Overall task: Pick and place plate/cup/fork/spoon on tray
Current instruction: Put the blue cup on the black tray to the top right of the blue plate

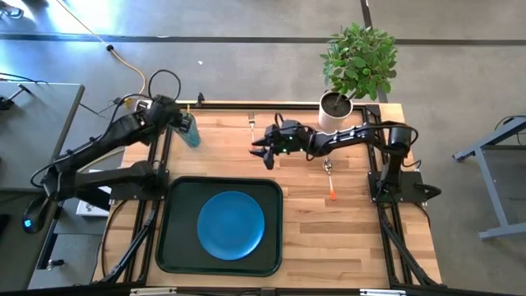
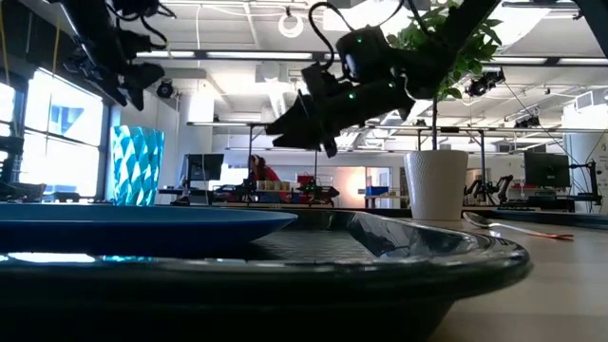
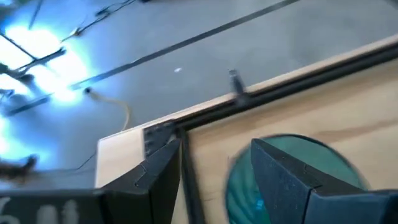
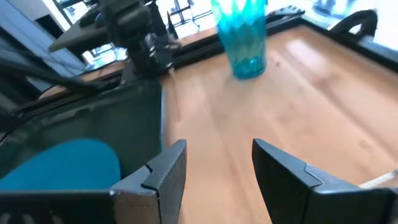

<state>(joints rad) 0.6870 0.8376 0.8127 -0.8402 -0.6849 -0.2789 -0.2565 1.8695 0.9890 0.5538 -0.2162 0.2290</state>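
While our left gripper hovers spread above the cup, our right gripper hangs open mid-table; near it the plate sits in the tray, spoon off to one side.

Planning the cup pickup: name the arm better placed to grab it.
Left. The left gripper hovers open right above the cup, which is standing on the table. The right gripper is open over mid-table, farther from it.
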